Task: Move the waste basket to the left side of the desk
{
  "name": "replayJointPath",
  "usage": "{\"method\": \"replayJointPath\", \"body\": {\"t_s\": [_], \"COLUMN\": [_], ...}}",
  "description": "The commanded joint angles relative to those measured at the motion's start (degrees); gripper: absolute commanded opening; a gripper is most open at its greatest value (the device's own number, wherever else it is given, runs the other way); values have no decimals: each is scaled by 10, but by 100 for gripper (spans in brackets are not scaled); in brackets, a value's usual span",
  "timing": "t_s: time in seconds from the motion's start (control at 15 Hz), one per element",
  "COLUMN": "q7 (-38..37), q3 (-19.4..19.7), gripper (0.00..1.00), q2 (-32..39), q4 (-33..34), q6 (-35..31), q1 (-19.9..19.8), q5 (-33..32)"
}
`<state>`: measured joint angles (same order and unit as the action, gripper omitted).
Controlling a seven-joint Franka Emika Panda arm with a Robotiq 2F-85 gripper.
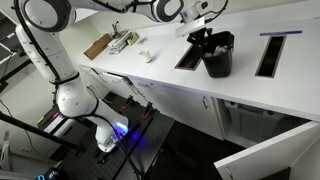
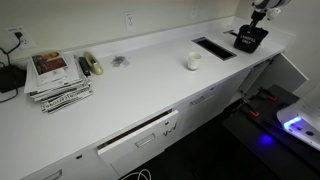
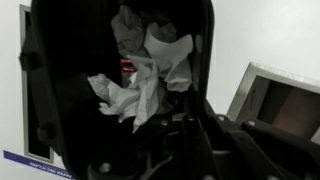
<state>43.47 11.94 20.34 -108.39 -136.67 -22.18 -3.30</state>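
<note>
The black waste basket (image 1: 220, 57) stands on the white desk (image 1: 160, 75) between two recessed slots. It also shows at the far end of the desk in an exterior view (image 2: 249, 40). In the wrist view the waste basket (image 3: 60, 80) fills the picture and holds crumpled white paper (image 3: 145, 75). My gripper (image 1: 203, 35) comes down from above onto the basket's rim. In the wrist view its dark fingers (image 3: 185, 125) sit close together on the rim wall. In an exterior view my gripper (image 2: 257, 18) is right above the basket.
Recessed slots (image 1: 189, 55) (image 1: 270, 52) flank the basket. A white cup (image 2: 192, 61), a stack of magazines (image 2: 58, 80) and a stapler (image 2: 88, 65) lie further along the desk. A drawer (image 2: 140, 135) stands ajar. A brown notebook (image 1: 97, 46) lies at the far end.
</note>
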Motion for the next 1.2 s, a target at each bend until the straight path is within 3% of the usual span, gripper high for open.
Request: {"method": "replayJointPath", "body": {"t_s": [0.0, 0.27, 0.53, 1.13], "q7": [-21, 25, 127, 263], "q3": [9, 9, 7, 10], "gripper": [2, 2, 2, 2], "q2": [-31, -87, -165, -363], "q4": [-12, -42, -92, -236], "q6": [8, 26, 73, 131], "q1": [4, -2, 3, 69], "q5": [-24, -34, -25, -68]}}
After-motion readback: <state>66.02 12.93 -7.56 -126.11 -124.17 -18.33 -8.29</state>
